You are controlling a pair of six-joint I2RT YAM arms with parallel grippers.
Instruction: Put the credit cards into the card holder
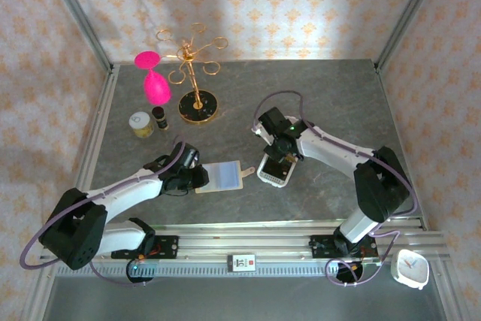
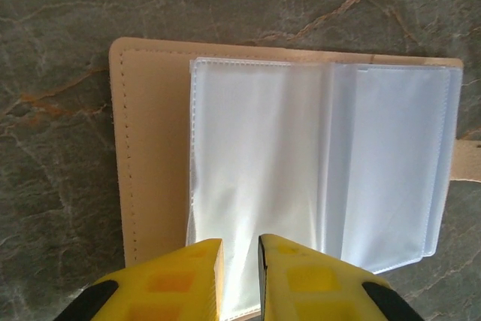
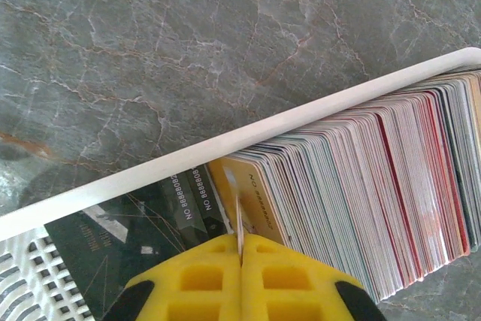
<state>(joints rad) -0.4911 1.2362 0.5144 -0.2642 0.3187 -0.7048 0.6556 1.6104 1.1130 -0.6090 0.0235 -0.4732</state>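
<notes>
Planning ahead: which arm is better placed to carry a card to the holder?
Right gripper: jaws shut on a card in the white tray; left gripper is at the card holder.

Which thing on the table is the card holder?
On the grey stone table, look at the tip of the left arm's pincer. The card holder lies open there: tan cover, clear plastic sleeves, unlike the white tray packed with cards to its right.

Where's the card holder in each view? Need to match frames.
Top external: card holder lies open on the table, just left of centre.
Left wrist: across the middle of the picture, clear sleeves facing up over the tan cover.
Right wrist: aimed at the white tray of credit cards instead.
Shared landmark: the grey marbled table.
</notes>
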